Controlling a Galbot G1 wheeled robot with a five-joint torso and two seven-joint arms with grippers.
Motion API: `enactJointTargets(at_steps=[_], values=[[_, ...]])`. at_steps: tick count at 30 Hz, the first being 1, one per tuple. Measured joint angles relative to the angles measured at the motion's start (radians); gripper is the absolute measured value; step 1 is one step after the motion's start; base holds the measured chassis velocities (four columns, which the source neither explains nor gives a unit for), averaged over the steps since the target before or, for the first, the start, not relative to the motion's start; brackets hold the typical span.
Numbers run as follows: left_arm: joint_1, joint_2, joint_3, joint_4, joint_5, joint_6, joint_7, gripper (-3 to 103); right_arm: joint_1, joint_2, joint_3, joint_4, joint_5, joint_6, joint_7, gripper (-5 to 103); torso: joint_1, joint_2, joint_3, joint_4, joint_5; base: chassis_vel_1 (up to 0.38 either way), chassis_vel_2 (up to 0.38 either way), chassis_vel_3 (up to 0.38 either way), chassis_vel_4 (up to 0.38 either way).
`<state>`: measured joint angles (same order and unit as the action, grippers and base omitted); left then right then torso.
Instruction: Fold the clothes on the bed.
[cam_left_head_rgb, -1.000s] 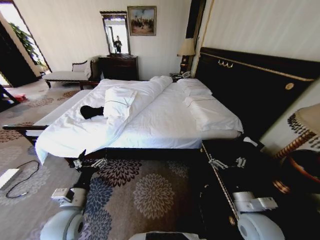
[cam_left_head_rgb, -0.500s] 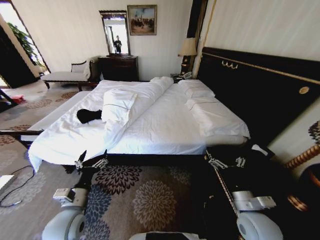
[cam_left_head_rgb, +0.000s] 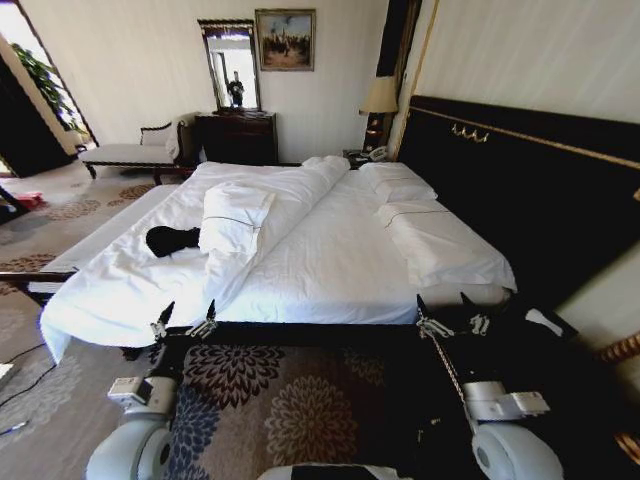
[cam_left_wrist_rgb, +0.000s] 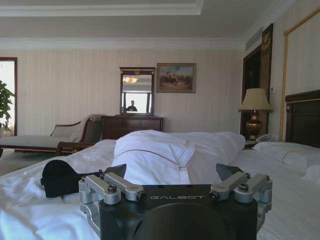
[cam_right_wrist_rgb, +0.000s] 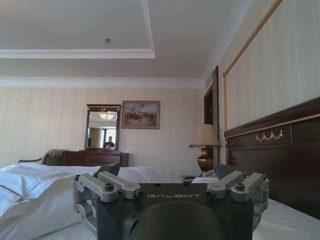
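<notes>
Facing the near side of the bed from the patterned carpet, I am holding both arms low and forward, level with the dark wooden frame. Far to the left, a pale chaise is sitting against the back wall beside a dark dresser, with a mirror and a framed painting hanging above. On the left part of the mattress, the black T-shirt is lying crumpled on the white sheet, touching a white pillow; in the left wrist view it is showing as a dark lump just beyond my fingers. My left gripper is hovering at the bed's edge below the garment, its jaws spread wide and pinching nothing. Toward the right, two pillows are resting along the tall dark headboard, and a table lamp is standing in the far corner. My right gripper is hanging by the bed's near right corner, its jaws likewise spread and holding nothing.
</notes>
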<state>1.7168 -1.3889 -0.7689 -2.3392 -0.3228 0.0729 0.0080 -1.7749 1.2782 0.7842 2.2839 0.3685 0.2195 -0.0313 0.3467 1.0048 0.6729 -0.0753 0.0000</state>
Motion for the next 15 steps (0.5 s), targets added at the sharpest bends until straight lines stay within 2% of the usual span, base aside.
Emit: enactJointTargets(at_steps=[15], values=[[0.01,0.01,-0.001,-0.003,0.0,-0.002,0.0,100,0.004,-0.003,-0.002,-0.007,0.001,0.0,0.0,100,0.0,0.0,0.0,0.0001,0.0,-0.132,0.127,0.121,-0.126]])
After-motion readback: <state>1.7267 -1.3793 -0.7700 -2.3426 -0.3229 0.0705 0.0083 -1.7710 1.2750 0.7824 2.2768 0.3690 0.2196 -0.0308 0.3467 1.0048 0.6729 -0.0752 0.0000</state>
